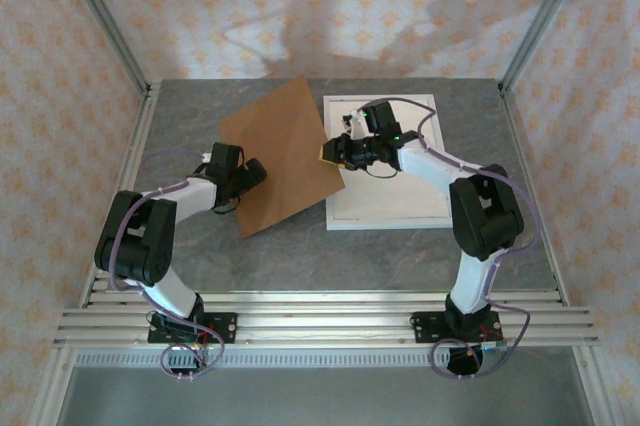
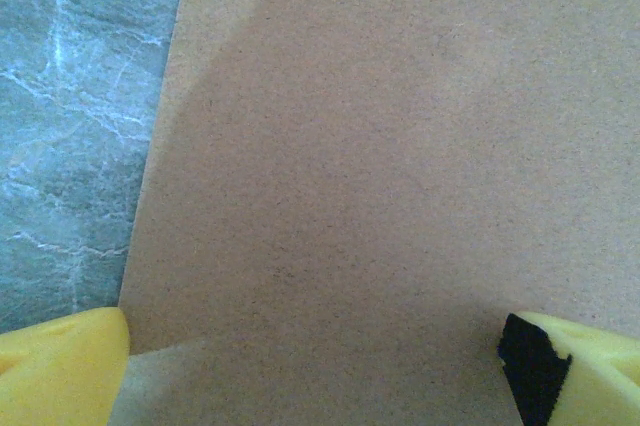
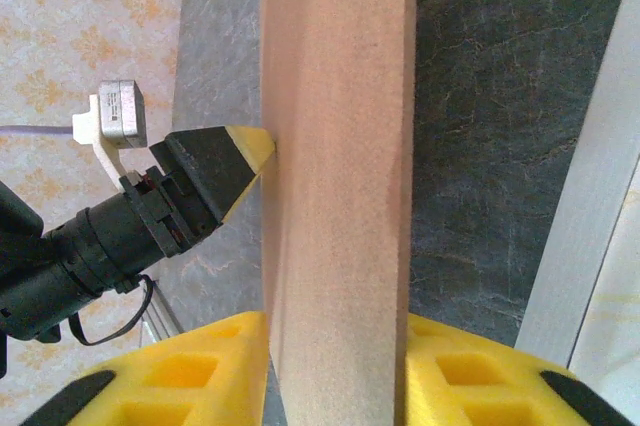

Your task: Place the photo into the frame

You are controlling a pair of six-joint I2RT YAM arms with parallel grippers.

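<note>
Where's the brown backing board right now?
Top view: the brown backing board is left of centre, between the left gripper and the right gripper, which pinches its edge beside the white frame.

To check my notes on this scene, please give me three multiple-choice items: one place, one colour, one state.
1. Where does the frame lie? A) on the table's right half B) on its left half C) on the floor
2. What colour is the raised board? A) blue B) brown C) black
3. How is the left gripper? A) shut B) open C) gripping the frame
Answers: 1 A, it lies flat right of the board. 2 B, plain brown all over. 3 B, its fingers stand wide apart.
</note>
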